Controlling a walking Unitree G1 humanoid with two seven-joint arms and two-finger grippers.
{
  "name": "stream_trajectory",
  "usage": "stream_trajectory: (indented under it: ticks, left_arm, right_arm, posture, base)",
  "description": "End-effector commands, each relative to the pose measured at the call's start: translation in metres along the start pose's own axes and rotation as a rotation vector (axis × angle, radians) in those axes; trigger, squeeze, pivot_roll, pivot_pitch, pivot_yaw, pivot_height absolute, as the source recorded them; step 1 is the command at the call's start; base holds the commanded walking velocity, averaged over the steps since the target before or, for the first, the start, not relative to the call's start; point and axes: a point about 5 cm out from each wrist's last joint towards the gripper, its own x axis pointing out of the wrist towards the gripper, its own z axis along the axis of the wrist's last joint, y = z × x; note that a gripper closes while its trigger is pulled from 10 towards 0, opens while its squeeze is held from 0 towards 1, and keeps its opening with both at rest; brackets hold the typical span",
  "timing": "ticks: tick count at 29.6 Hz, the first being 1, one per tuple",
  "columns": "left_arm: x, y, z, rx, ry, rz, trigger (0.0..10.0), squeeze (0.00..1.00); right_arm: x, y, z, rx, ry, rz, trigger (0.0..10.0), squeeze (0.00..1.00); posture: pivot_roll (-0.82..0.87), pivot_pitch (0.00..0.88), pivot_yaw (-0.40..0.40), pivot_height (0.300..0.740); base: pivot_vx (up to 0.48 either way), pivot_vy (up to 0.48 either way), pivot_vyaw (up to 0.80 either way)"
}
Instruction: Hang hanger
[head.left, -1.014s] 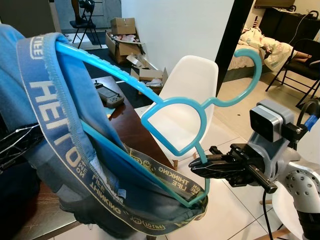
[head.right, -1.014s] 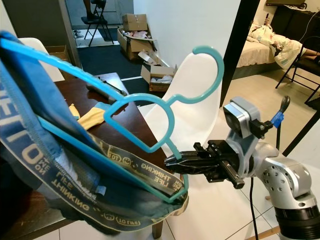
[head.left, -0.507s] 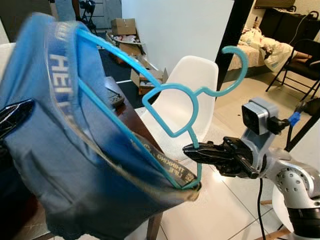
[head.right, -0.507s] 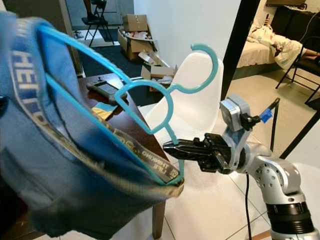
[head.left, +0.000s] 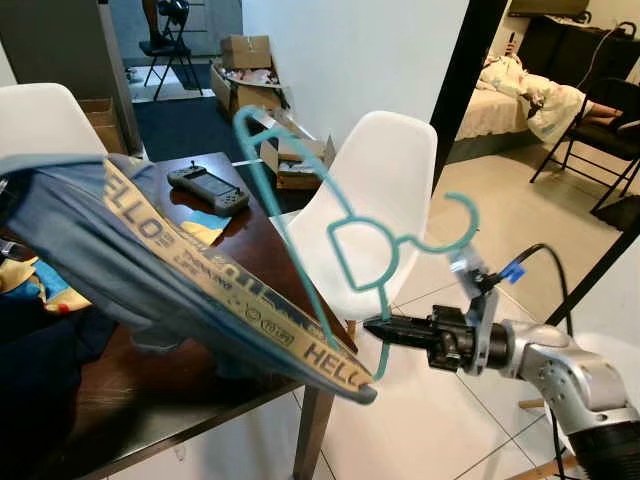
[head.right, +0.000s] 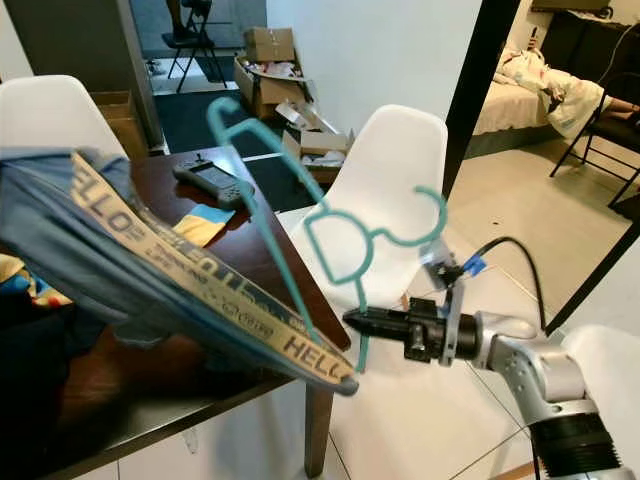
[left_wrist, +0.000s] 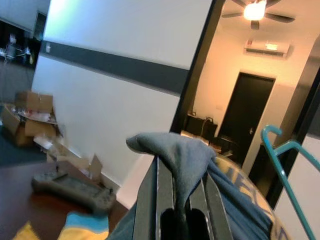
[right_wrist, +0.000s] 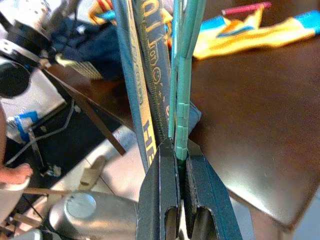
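While the right gripper (head.left: 372, 327) pinches it, the teal hanger (head.left: 352, 240) carries blue lettered shorts (head.left: 150, 270); left gripper (left_wrist: 179, 200) clamps their fabric

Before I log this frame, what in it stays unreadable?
- Hanger: motion-blurred in both eye views.
- Blue garment: its left end is cut off by the eye views' edge.
- Left pincer: fingertips wrapped in the cloth, left wrist view.
- Right pincer: base cut off by the wrist view's edge.

The right arm (head.right: 530, 365) is showing rounded silver shells, a black ribbed cuff, a looping black cable with a blue tag, and long black fingers (right_wrist: 172, 200).
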Motion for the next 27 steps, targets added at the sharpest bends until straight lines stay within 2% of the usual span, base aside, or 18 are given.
stream_trajectory:
  ticks: [1, 2, 4, 6, 8, 9, 10, 11, 12, 13, 14, 15, 16, 17, 19, 20, 23, 27]
  left_arm:
    - [0.008, -0.005, -0.007, 0.015, -0.017, 0.03, 0.0, 0.0]
    - [0.011, -0.005, -0.013, 0.019, 0.0, 0.049, 0.0, 0.0]
    - [0.011, -0.005, -0.013, 0.019, 0.0, 0.049, 0.0, 0.0]
    - [0.01, 0.0, -0.022, 0.054, 0.043, 0.116, 0.0, 0.0]
    - [0.01, 0.0, -0.022, 0.054, 0.043, 0.116, 0.0, 0.0]
    - [0.01, 0.004, -0.027, 0.082, 0.07, 0.154, 0.0, 0.0]
    - [0.01, 0.004, -0.027, 0.082, 0.07, 0.154, 0.0, 0.0]
    - [0.01, 0.002, -0.035, 0.095, 0.11, 0.153, 0.0, 0.0]
    - [0.01, 0.002, -0.035, 0.095, 0.11, 0.153, 0.0, 0.0]
    - [0.012, -0.01, -0.048, 0.074, 0.149, 0.105, 0.0, 0.0]
    - [0.012, -0.01, -0.048, 0.074, 0.149, 0.105, 0.0, 0.0]
    - [0.014, -0.026, -0.062, 0.032, 0.176, 0.043, 0.0, 0.0]
    - [0.014, -0.026, -0.062, 0.032, 0.176, 0.043, 0.0, 0.0]
    - [0.016, -0.037, -0.07, -0.001, 0.189, 0.0, 0.0, 0.0]
    - [0.018, -0.076, -0.097, -0.047, 0.265, -0.149, 0.0, 0.0]
    - [0.018, -0.076, -0.097, -0.047, 0.265, -0.149, 0.0, 0.0]
    - [0.014, -0.105, -0.121, -0.048, 0.356, -0.263, 0.0, 0.0]
    - [0.008, -0.119, -0.131, -0.018, 0.404, -0.321, 0.0, 0.0]
  right_arm:
    - [-0.005, -0.007, 0.002, 0.003, -0.039, -0.075, 0.0, 0.0]
    - [-0.006, -0.011, 0.008, 0.002, -0.103, -0.105, 0.0, 0.0]
    - [-0.006, -0.011, 0.008, 0.002, -0.103, -0.105, 0.0, 0.0]
    - [-0.009, -0.022, 0.02, 0.011, -0.239, -0.207, 0.0, 0.0]
    - [-0.009, -0.022, 0.02, 0.011, -0.239, -0.207, 0.0, 0.0]
    - [-0.012, -0.03, 0.028, 0.017, -0.325, -0.282, 0.0, 0.0]
    - [-0.012, -0.03, 0.028, 0.017, -0.325, -0.282, 0.0, 0.0]
    - [-0.013, -0.036, 0.038, 0.039, -0.444, -0.336, 0.0, 0.0]
    - [-0.013, -0.036, 0.038, 0.039, -0.444, -0.336, 0.0, 0.0]
    - [-0.008, -0.039, 0.05, 0.075, -0.594, -0.362, 0.0, 0.0]
    - [-0.008, -0.039, 0.05, 0.075, -0.594, -0.362, 0.0, 0.0]
    - [-0.001, -0.041, 0.06, 0.116, -0.717, -0.37, 0.0, 0.0]
    - [-0.001, -0.041, 0.06, 0.116, -0.717, -0.37, 0.0, 0.0]
    - [0.004, -0.041, 0.066, 0.146, -0.787, -0.369, 0.0, 0.0]
    - [0.024, -0.043, 0.077, 0.21, -0.932, -0.409, 0.0, 0.0]
    - [0.024, -0.043, 0.077, 0.21, -0.932, -0.409, 0.0, 0.0]
    - [0.042, -0.048, 0.084, 0.303, -1.037, -0.462, 0.0, 0.0]
    - [0.065, -0.046, 0.089, 0.327, -1.033, -0.48, 0.0, 0.0]
  posture:
    - [0.11, 0.0, -0.043, 0.74]
    - [0.11, 0.0, -0.043, 0.74]
    - [0.11, 0.0, -0.043, 0.74]
    - [0.11, 0.0, -0.041, 0.74]
    - [0.11, 0.0, -0.041, 0.74]
    - [0.11, 0.0, -0.036, 0.74]
    - [0.11, 0.0, -0.036, 0.74]
    - [0.11, 0.0, -0.036, 0.74]
    - [0.11, 0.0, -0.036, 0.74]
    - [0.11, 0.0, -0.037, 0.74]
    - [0.11, 0.0, -0.037, 0.74]
    - [0.11, 0.0, -0.039, 0.74]
    - [0.11, 0.0, -0.039, 0.74]
    - [0.11, 0.0, -0.039, 0.74]
    - [0.11, 0.0, -0.04, 0.74]
    - [0.11, 0.0, -0.04, 0.74]
    - [0.11, 0.0, -0.043, 0.74]
    - [0.12, 0.0, -0.047, 0.74]
  base:
    - [0.0, 0.0, 0.0]
    - [0.0, 0.0, 0.0]
    - [0.0, 0.0, 0.0]
    - [0.0, 0.0, 0.0]
    - [0.0, 0.0, 0.0]
    - [0.0, 0.0, 0.0]
    - [0.0, 0.0, 0.0]
    - [0.0, 0.0, 0.0]
    - [0.0, 0.0, 0.0]
    - [0.0, 0.0, 0.0]
    - [0.0, 0.0, 0.0]
    - [0.0, 0.0, 0.0]
    - [0.0, 0.0, 0.0]
    - [0.0, 0.0, 0.0]
    - [0.0, 0.0, 0.0]
    - [0.0, 0.0, 0.0]
    - [0.0, 0.0, 0.0]
    - [0.0, 0.0, 0.0]
